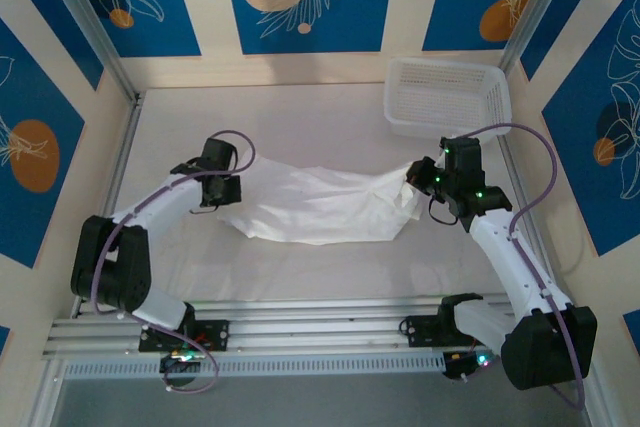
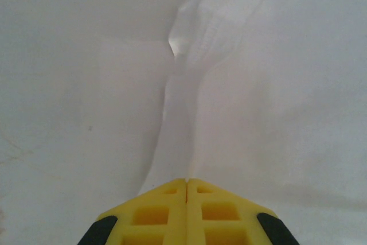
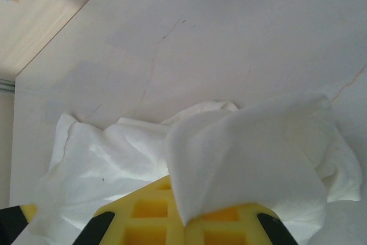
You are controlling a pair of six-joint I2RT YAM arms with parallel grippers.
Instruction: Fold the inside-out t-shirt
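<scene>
Scene: You are looking down on a white table [image 1: 300, 117] walled by blue and cream panels, with both arms reaching in from the near edge.
Shirt: The thin white inside-out t-shirt [image 1: 320, 209] lies crumpled at mid-table, drawn into a long band. By my reading it is not yet folded.
Long axis: It runs left to right across the table, from one gripper to the other, with its right end lifted a little off the surface.
Left gripper: The left gripper [image 1: 224, 191] sits at the shirt's left end. In its wrist view the yellow fingers [image 2: 155, 213] press together, and a ridge of cloth runs straight away from the seam between them, but it does not hold the shirt.
Right gripper: The right gripper [image 1: 413, 175] is at the right end. Its yellow fingers [image 3: 149, 222] are closed on a bunched flap that drapes back over them.
Which arm is nearer: Neither. Each has its own end, and the bulk of the cloth lies between them, inward from both.
Basket: A white plastic mesh basket [image 1: 447, 97] stands at the far right corner, just beyond the right gripper. It is near the shirt's raised end but seemingly not touching it.
Hard to make out: You cannot tell collar from hem, nor find sleeves, tag or any patch. White cloth on a white table blurs the edges, and the flap covers the right fingertips.
</scene>
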